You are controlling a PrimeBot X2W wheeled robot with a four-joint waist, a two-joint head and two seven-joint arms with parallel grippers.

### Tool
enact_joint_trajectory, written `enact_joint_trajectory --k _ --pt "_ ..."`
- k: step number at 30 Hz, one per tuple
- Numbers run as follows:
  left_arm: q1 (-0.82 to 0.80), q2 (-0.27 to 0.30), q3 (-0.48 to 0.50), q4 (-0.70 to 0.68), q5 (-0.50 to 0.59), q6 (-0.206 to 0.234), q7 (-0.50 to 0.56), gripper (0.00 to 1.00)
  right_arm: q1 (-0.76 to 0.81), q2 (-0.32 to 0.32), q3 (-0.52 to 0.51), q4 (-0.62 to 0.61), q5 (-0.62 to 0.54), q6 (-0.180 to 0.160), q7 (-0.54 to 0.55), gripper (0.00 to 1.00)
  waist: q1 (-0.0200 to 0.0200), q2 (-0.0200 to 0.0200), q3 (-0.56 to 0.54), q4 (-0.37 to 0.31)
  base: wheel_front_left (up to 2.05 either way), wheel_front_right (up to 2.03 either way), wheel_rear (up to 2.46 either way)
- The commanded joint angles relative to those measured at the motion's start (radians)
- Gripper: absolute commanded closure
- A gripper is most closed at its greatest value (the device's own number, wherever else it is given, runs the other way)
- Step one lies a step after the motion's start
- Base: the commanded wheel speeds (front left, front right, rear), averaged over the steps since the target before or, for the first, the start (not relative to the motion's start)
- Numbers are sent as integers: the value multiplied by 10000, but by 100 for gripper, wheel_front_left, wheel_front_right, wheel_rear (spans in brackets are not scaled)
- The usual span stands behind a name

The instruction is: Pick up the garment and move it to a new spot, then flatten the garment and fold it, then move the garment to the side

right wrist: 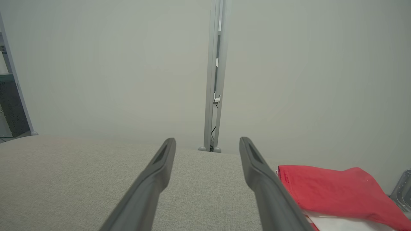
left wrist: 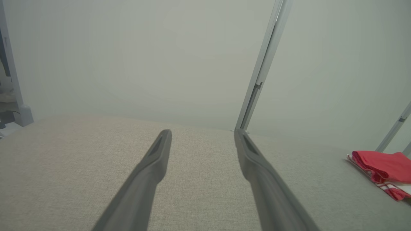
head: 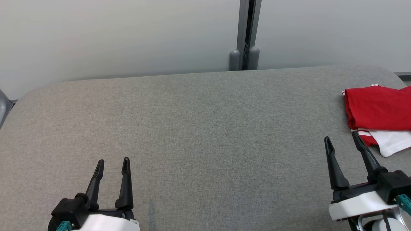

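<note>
The garment [head: 377,106] lies folded on the table [head: 205,128], just ahead of the right gripper [head: 340,135] and off to that gripper's right, running out of the head view's edge. It is a soft, flat bundle. A smooth red layer with a few shallow creases sits on top, a plain white panel pokes out beneath it on the side nearer the right gripper, and a narrow red-and-white striped hem shows at the corner closest to that gripper's outer finger. That fingertip does not touch the hem. The right gripper is released, its two long, dark, tapering fingers spread wide with nothing between them but the table's grey woven cloth. The left gripper [head: 113,159], well apart to the right gripper's left, is likewise spread and empty. Beyond the right gripper's tips, the table's rounded far edge meets a pale matte wall split by a grey metal post [head: 247,35].
</note>
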Motion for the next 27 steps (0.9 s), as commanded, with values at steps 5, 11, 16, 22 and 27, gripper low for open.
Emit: enact_joint_trajectory --k 5,11,16,22,27 --pt "-112 46 25 72 -69 65 3 0 -21 -71 2 -19 53 -5 -14 0 0 0 10 19 0 0 0" --pt "-118 46 24 108 -81 105 3 0 -47 -76 39 -24 73 -5 -14 0 0 0 34 24 0 0 0" --pt "-115 46 14 167 -130 128 3 0 -29 -84 57 -23 86 -5 -14 0 0 0 45 23 0 0 0" --pt "-147 46 11 205 -164 128 3 0 -39 -84 55 -38 91 -5 -14 0 0 0 84 36 0 0 0" --pt "-178 46 11 189 -268 52 3 0 -56 -87 69 -20 90 -5 -14 0 0 0 114 61 0 0 0"
